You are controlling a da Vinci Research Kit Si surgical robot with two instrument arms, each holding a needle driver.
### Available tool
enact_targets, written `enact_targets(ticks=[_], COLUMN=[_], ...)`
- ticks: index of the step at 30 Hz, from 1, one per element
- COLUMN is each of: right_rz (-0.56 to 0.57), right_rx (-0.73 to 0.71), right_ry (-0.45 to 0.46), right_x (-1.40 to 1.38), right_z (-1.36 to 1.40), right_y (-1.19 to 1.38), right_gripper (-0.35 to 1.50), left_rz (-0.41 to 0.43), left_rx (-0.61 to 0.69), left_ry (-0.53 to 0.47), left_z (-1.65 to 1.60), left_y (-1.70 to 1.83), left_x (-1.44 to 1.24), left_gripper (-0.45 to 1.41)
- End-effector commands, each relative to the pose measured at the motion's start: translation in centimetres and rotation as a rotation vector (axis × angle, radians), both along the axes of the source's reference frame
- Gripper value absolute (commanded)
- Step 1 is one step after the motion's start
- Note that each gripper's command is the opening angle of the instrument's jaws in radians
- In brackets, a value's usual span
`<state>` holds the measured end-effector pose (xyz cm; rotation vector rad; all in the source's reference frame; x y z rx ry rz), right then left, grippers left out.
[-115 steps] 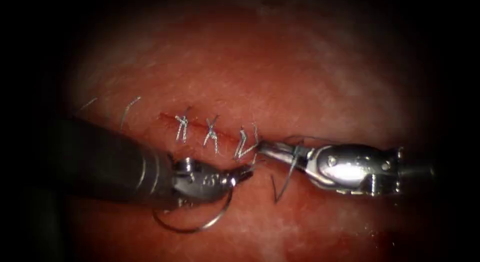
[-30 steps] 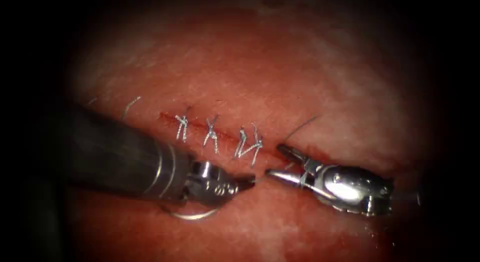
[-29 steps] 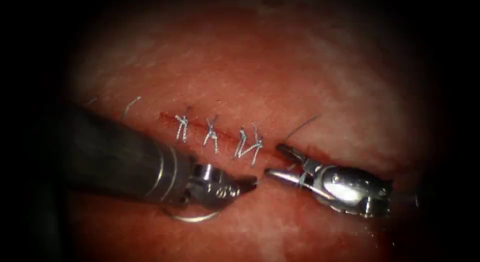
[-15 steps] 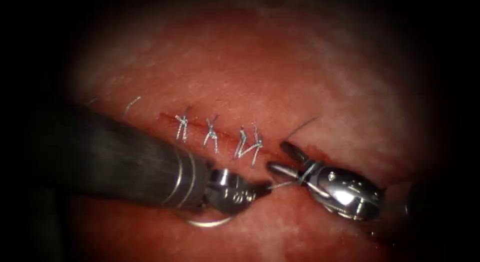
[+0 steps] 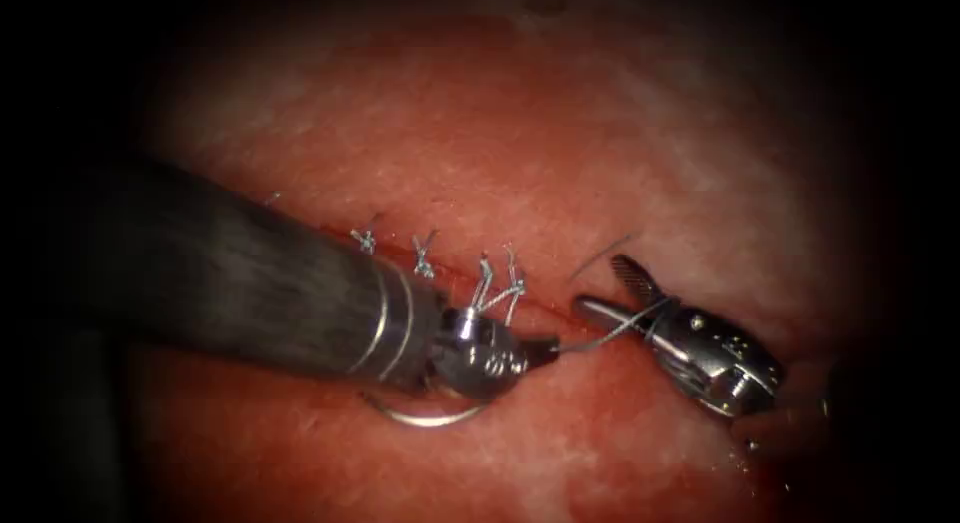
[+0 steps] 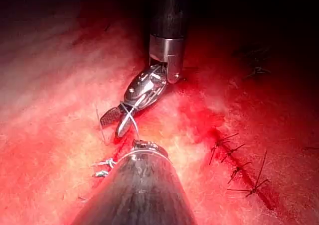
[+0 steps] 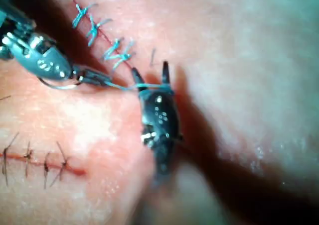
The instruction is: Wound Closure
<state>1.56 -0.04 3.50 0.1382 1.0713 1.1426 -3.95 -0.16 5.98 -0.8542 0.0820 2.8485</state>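
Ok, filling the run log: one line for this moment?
left tool: shut on thread | right tool: open, thread looped round jaws | needle: carried by left tool, curving below it

Surgical training lab bench: stitched cut (image 5: 440, 268) in pork tissue (image 5: 520, 123), wristed needle-driver tool (image 5: 700, 348).

Left tool (image 5: 540, 351) in the lower middle of the endoscope picture, at the end of a thick dark shaft (image 5: 230, 273) that slants down from the left edge, tip pointing right, jaws pinched shut on the thread (image 5: 590, 341). Right tool (image 5: 612, 285) at the right of the middle, tilted up toward the left, jaws spread wide in a V, nothing pinched between them, thread wound round their base. Tips of both tools close, not touching.
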Motion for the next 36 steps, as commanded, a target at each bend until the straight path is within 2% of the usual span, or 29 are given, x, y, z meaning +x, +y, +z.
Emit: enact_targets(ticks=[1, 11, 16, 17, 18, 19, 20, 22, 24, 36], right_rz=[-0.001, 0.015, 0.029, 0.031, 0.031, 0.032, 0.035, 0.043, 0.049, -0.024], right_rx=[0.012, 0.006, 0.001, 0.000, 0.000, 0.000, -0.004, -0.016, -0.026, -0.163], right_ry=[0.004, 0.037, 0.050, 0.051, 0.051, 0.051, 0.058, 0.066, 0.072, 0.016], right_x=[0.08, 0.20, 0.25, 0.26, 0.26, 0.26, 0.26, 0.26, 0.26, 0.24], right_z=[0.08, 0.10, 0.05, 0.04, 0.04, 0.05, 0.05, 0.03, 0.02, -0.07], right_y=[-0.12, 0.00, 0.05, 0.06, 0.06, 0.07, 0.07, 0.11, 0.13, 0.14], right_gripper=[0.83, 0.88, 0.79, 0.68, 0.68, 0.56, 0.24, -0.15, -0.35, -0.35], left_rz=[0.002, 0.002, 0.002, 0.002, 0.002, 0.002, 0.004, 0.004, 0.003, -0.012], left_rx=[0.005, 0.008, 0.009, 0.008, 0.008, 0.008, 0.008, 0.007, 0.006, 0.006], left_ry=[0.000, 0.002, 0.002, 0.004, 0.004, 0.004, 0.003, 0.006, 0.011, 0.020], left_z=[0.04, -0.01, -0.03, -0.03, -0.03, -0.03, -0.03, -0.04, -0.05, -0.12], left_y=[-0.12, -0.10, -0.10, -0.10, -0.10, -0.10, -0.11, -0.11, -0.10, 0.03], left_x=[-0.03, -0.01, -0.01, 0.00, 0.00, 0.01, 0.03, 0.06, 0.07, 0.17], left_gripper=[-0.45, -0.45, -0.45, -0.45, -0.45, -0.45, -0.45, -0.45, -0.45, -0.45])
